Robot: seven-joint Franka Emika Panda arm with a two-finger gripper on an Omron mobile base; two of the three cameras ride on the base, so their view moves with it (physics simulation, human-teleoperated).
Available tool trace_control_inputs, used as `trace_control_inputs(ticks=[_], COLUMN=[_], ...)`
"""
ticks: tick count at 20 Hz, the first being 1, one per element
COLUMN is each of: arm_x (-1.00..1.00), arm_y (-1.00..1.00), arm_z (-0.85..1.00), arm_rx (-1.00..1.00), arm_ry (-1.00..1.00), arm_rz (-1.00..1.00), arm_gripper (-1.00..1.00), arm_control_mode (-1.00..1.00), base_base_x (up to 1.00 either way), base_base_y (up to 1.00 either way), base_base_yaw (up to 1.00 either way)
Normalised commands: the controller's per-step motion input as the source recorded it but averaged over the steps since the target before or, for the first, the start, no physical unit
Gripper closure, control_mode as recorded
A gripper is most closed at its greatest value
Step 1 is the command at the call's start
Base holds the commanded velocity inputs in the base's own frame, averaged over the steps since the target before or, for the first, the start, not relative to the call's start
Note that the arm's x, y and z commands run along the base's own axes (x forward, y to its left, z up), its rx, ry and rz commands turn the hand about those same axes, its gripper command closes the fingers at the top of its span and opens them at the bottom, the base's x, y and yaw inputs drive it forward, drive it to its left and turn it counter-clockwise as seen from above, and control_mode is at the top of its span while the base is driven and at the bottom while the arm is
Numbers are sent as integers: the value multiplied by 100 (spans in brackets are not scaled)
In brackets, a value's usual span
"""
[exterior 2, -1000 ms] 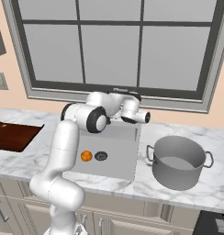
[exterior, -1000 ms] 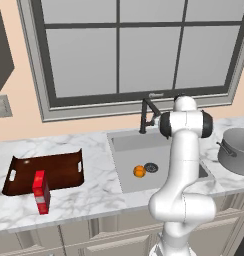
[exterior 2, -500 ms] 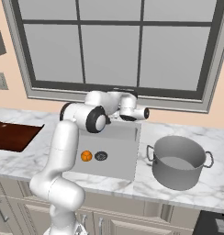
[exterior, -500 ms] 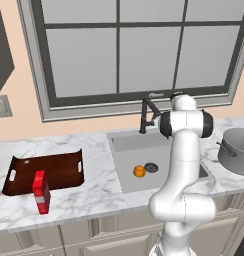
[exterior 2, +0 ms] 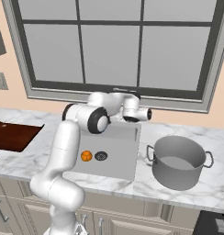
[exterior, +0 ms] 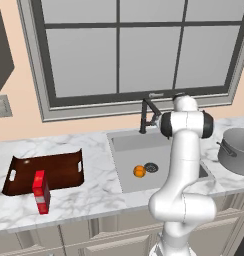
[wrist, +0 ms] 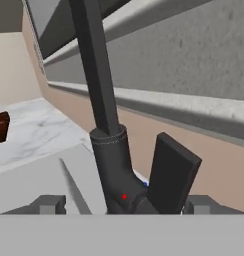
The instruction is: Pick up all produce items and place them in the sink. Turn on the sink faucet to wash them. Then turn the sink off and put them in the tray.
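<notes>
Since a second ago the gripper (wrist: 119, 204) has spread its fingers (wrist: 49, 204) apart, either side of the faucet (wrist: 106, 130) base and handle. Counter (exterior: 89, 192) bears the sink (exterior: 125, 145), pot (exterior 2: 178, 160), tray (exterior: 46, 172) and red box (exterior: 40, 191). Orange (exterior: 139, 171) lies in the sink beside the drain (exterior: 151, 167).

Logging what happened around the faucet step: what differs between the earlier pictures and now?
The gripper has opened at the faucet: its fingers now stand apart on either side of the base and handle. The hand barely shifted at the window wall. The orange stays in the sink beside the drain; tray, red box and pot are unchanged.
</notes>
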Motion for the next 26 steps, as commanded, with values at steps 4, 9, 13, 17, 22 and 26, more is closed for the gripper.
trace_control_inputs(ticks=[4, 9, 13, 17, 22, 26], arm_x=[-4, -19, -26, -12, 18, 12], arm_y=[-14, -15, -16, -26, -6, -25], arm_z=[33, 41, 42, 21, 16, 43], arm_rx=[-3, -4, -6, -7, -8, -8], arm_ry=[-11, -10, -9, -5, -9, -6], arm_rz=[15, 12, 8, 5, 6, 1], arm_gripper=[-100, -100, -100, -100, -100, -100], arm_control_mode=[-100, -100, -100, -100, -100, -100], base_base_x=[0, 0, 0, 0, 0, 0], base_base_y=[0, 0, 0, 0, 0, 0], base_base_yaw=[0, 0, 0, 0, 0, 0])
